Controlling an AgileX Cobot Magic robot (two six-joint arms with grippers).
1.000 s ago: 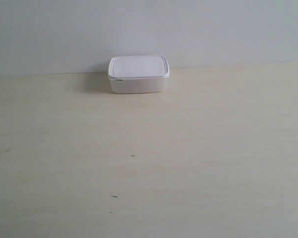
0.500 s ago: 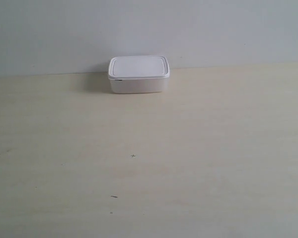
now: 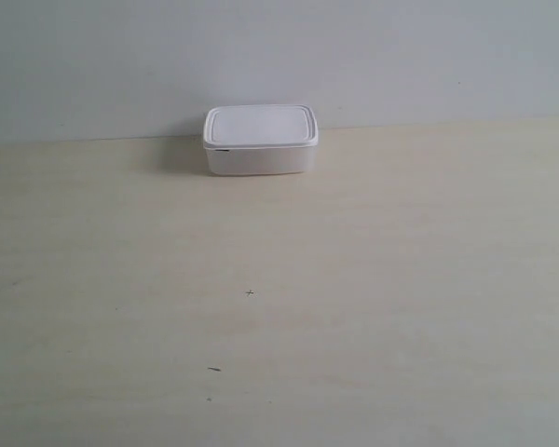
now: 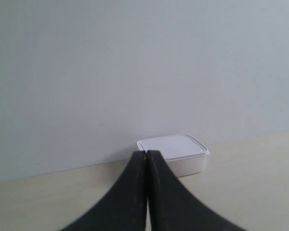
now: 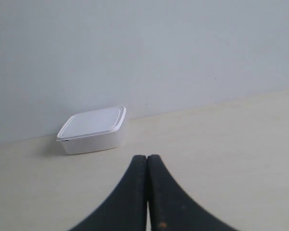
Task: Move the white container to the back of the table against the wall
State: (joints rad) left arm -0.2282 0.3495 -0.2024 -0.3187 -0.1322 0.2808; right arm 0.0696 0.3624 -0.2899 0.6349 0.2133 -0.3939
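Observation:
The white container (image 3: 260, 140), lid on, stands at the back of the pale wood-grain table (image 3: 279, 307), right by the grey-white wall (image 3: 279, 56). It also shows in the left wrist view as the white container (image 4: 183, 154) and in the right wrist view as the white container (image 5: 92, 130). My left gripper (image 4: 147, 153) is shut and empty, well short of the box, its black fingers overlapping the box's near corner in the picture. Equally far back, my right gripper (image 5: 147, 157) is shut with nothing in it. Neither arm appears in the exterior view.
A few tiny dark specks (image 3: 250, 293) mark the tabletop. The wall meets the table along a straight line behind the box.
A dark piece of the arm at the exterior view's right edge, seen one second ago, has gone out of the picture. The container has not moved.

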